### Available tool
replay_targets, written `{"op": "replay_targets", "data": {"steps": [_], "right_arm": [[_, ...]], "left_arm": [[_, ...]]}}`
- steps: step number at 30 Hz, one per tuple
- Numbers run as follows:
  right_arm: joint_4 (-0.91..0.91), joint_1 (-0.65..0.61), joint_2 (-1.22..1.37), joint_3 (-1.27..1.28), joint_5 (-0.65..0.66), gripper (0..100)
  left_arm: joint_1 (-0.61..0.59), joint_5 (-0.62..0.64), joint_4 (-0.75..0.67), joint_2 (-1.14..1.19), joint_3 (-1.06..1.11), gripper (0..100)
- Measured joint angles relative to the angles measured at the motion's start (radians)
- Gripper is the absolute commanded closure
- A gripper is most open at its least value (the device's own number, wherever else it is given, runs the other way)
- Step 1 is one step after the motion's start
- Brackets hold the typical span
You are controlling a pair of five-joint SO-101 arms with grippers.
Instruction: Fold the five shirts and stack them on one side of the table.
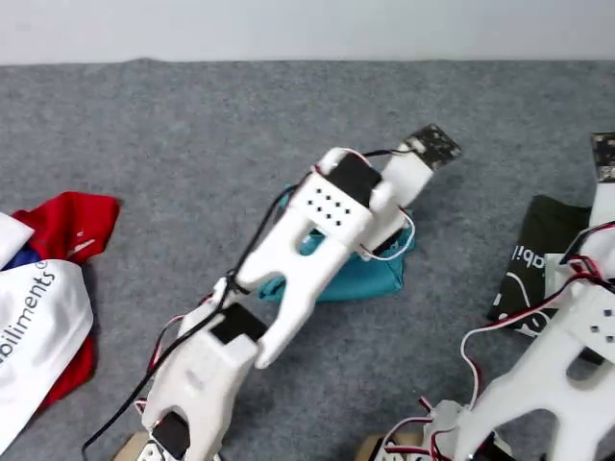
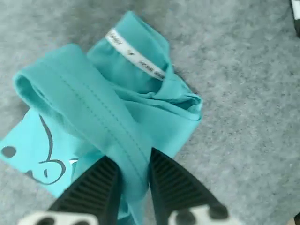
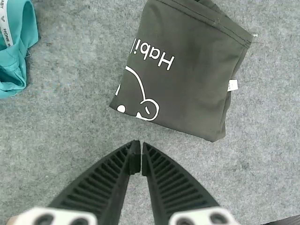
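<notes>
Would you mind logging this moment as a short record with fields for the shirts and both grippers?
left gripper: shut on a fold of the teal shirt, mid-table
right gripper: shut, empty, over the grey mat, apart from the dark shirt
dark shirt: folded, lying flat at one side of the table
white shirt: unfolded, lying over the red shirt, at the opposite side

A teal shirt (image 2: pixel 117 93), white-printed black shirt (image 3: pixel 187 79), red shirt (image 1: pixel 79 226) and white shirt (image 1: pixel 38 331) lie on grey cloth (image 1: pixel 192 125).

Matt cloth teal shirt (image 2: pixel 93 117) — fuzzy table (image 1: pixel 192 144)
</notes>
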Motion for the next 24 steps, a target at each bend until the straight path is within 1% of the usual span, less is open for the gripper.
{"op": "replay_targets", "data": {"steps": [3,6,9,10,12,16,20,24], "right_arm": [[0.000,0.000,0.000,0.000,0.000,97.6],[0.000,0.000,0.000,0.000,0.000,97.6],[0.000,0.000,0.000,0.000,0.000,97.6],[0.000,0.000,0.000,0.000,0.000,97.6],[0.000,0.000,0.000,0.000,0.000,97.6],[0.000,0.000,0.000,0.000,0.000,97.6],[0.000,0.000,0.000,0.000,0.000,97.6],[0.000,0.000,0.000,0.000,0.000,97.6]], "left_arm": [[0.000,0.034,0.008,0.075,-0.074,81],[-0.012,0.098,0.011,0.078,-0.086,80],[-0.032,0.115,0.011,0.072,-0.091,80],[-0.041,0.117,0.011,0.057,-0.091,80],[-0.069,0.117,0.011,0.006,-0.081,84],[-0.144,0.089,0.011,-0.107,0.000,99],[-0.215,0.020,0.011,-0.153,0.143,100],[-0.232,-0.012,0.011,-0.153,0.279,100]]}}
